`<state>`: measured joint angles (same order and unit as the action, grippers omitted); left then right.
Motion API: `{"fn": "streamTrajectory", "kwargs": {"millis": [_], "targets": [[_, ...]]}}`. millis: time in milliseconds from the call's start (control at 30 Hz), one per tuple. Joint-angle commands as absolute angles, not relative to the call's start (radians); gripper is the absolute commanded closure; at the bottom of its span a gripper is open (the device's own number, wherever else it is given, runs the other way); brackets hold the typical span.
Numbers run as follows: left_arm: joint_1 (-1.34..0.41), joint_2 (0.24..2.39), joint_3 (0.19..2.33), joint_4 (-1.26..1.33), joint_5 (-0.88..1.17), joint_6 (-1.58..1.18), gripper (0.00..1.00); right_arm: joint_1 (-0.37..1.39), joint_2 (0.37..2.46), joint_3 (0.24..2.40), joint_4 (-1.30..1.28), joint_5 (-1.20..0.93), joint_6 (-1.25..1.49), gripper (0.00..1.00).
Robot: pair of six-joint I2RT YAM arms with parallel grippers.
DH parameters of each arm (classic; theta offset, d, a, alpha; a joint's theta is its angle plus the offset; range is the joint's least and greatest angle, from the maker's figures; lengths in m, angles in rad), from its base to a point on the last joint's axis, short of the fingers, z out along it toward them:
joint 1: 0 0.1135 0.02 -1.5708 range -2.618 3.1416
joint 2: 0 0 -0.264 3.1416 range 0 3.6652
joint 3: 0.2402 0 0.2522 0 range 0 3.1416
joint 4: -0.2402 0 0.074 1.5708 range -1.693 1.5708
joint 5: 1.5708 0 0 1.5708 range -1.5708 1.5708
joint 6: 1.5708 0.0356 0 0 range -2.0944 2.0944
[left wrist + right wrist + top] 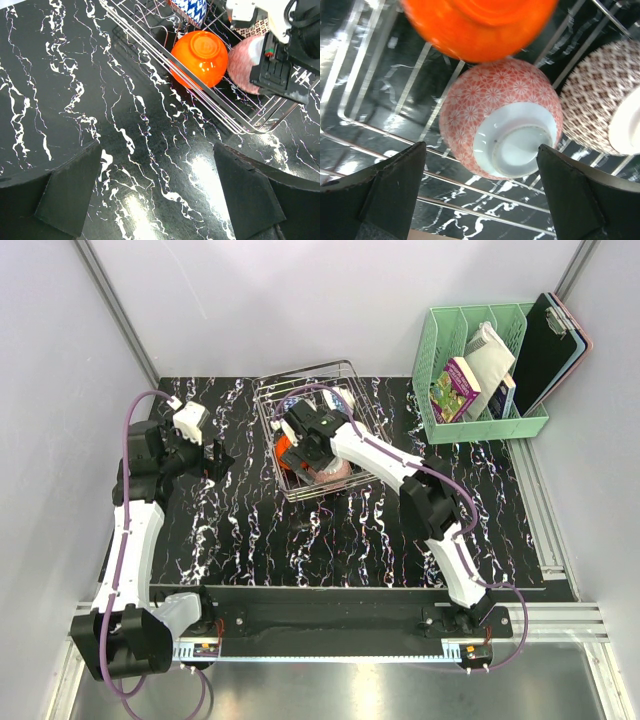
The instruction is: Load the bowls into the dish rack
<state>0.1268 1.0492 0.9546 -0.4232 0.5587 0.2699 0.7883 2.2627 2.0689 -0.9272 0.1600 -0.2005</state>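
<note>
The dish rack (310, 370) is a silvery wire basket at the back middle of the black marbled table. Bowls lie upside down in it: a glossy orange-red bowl (480, 25) (200, 57), a pink net-patterned bowl (490, 110) (242, 70), a beige net-patterned bowl (600, 95) and a blue-and-white bowl (192, 7). My right gripper (482, 195) (305, 452) is open inside the rack, its fingers on either side of the pink bowl's white foot, apart from it. My left gripper (160, 200) (215, 458) is open and empty over bare table, left of the rack.
A mint-green slotted organiser (480, 380) with books and a dark clipboard (550, 340) stands at the back right. Grey walls close the left and back sides. The rack's near wire wall (210, 110) lies between my left gripper and the bowls.
</note>
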Motion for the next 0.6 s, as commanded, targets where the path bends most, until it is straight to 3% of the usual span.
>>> {"fn": "streamTrajectory", "kwargs": {"millis": [0,233,567], "targets": [[0.133,1.057,0.965,-0.361,0.592,0.264,0.01,0.819,2.226,2.086,-0.989,0.058,-0.218,0.00],[0.132,1.055,0.965,-0.362,0.591,0.270,0.01,0.818,2.192,2.091,-0.991,0.043,-0.227,0.02],[0.132,1.112,0.986,-0.351,0.586,0.275,0.01,0.772,2.086,2.111,-0.888,0.212,-0.230,0.21]]}}
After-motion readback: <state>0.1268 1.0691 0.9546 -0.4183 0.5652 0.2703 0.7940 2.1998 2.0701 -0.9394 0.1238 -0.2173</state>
